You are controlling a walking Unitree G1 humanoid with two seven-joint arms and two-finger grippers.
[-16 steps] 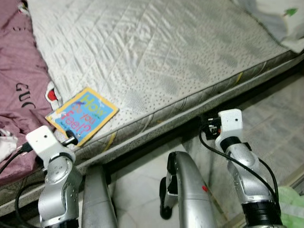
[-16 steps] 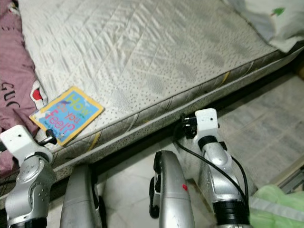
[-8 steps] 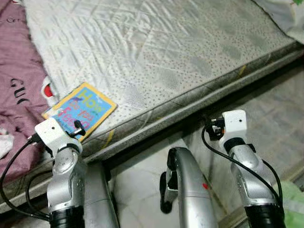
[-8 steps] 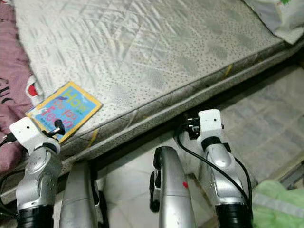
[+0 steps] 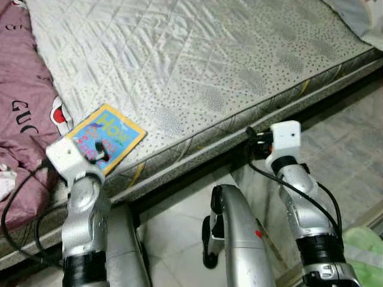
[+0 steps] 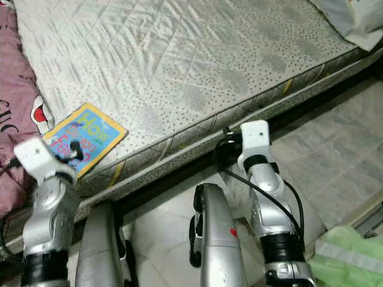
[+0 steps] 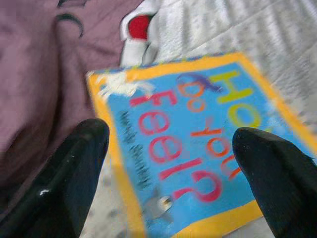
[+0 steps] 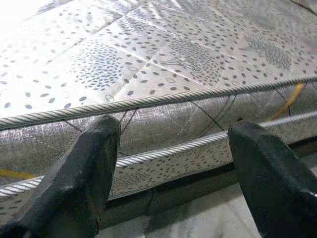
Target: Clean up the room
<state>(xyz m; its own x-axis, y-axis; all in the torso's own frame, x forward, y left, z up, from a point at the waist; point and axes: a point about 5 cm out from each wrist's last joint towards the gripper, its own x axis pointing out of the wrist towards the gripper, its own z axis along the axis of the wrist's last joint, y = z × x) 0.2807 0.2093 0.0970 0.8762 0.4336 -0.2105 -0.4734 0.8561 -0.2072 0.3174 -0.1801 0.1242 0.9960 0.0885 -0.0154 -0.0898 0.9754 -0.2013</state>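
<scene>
Left gripper (image 7: 171, 163), fingers spread, is hovering over the glossy rectangular book (image 5: 103, 139) lying at the quilted mattress's (image 5: 197, 66) eight o'clock; right gripper (image 8: 173, 163) is gaping too.

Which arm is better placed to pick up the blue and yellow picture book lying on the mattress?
Left, probably. The left gripper hangs open right over the blue, yellow-bordered picture book near the grey quilted mattress edge; the right gripper, also open, faces the mattress side, away from the book.
</scene>
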